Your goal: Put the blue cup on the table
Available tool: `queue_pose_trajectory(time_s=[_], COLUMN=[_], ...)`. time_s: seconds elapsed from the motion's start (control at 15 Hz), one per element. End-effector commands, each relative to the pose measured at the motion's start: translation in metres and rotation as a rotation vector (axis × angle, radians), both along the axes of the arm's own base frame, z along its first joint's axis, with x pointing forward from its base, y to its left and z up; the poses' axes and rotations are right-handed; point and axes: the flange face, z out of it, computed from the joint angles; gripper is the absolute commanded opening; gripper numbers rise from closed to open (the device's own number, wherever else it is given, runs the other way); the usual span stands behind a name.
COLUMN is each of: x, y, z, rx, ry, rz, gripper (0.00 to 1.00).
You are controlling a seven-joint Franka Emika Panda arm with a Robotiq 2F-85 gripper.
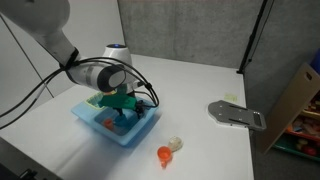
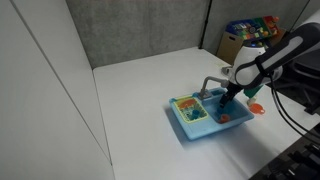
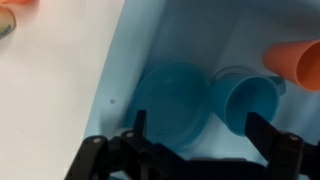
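Observation:
In the wrist view the blue cup [image 3: 247,98] sits in the light-blue toy sink [image 3: 165,40] with its mouth towards the camera. A wider round blue dish [image 3: 173,100] lies right beside it. My gripper [image 3: 200,130] hangs open just above them; one finger [image 3: 138,125] is over the dish's edge and the other is at the cup's far side. Nothing is held. In both exterior views the gripper [image 1: 125,105] [image 2: 232,96] reaches down into the sink [image 1: 88,118] [image 2: 182,126], which stands on the white table [image 1: 200,90] [image 2: 140,90]. The cup is partly hidden there.
An orange cup-shaped piece [image 3: 297,62] lies in the sink next to the blue cup. Another orange cup [image 1: 164,155] and a pale small thing [image 1: 176,143] are on the table beside the sink. A grey flat device [image 1: 238,115] lies farther off. Grey walls stand behind.

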Motion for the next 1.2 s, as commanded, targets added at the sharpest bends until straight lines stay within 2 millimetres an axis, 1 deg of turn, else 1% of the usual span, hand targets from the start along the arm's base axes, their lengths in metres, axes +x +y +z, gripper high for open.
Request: queue_pose_trajectory(time_s=[0.0, 0.2, 0.6, 0.67, 0.73, 0.87, 1.13], x=[-0.002, -0.004, -0.005, -0.005, -0.005, -0.005, -0.006], y=[-0.006, -0.003, 0.007, 0.008, 0.009, 0.010, 0.007], z=[-0.001, -0.005, -0.014, -0.014, -0.015, -0.014, -0.008], rx=[-0.019, -0.027, -0.042, -0.042, -0.044, -0.044, -0.036], ry=[0.035, 0.053, 0.070, 0.071, 0.073, 0.072, 0.064], rz=[0.016, 0.028, 0.059, 0.062, 0.065, 0.068, 0.064], gripper=[1.00, 1.00, 1.00, 0.82, 0.75, 0.56, 0.25])
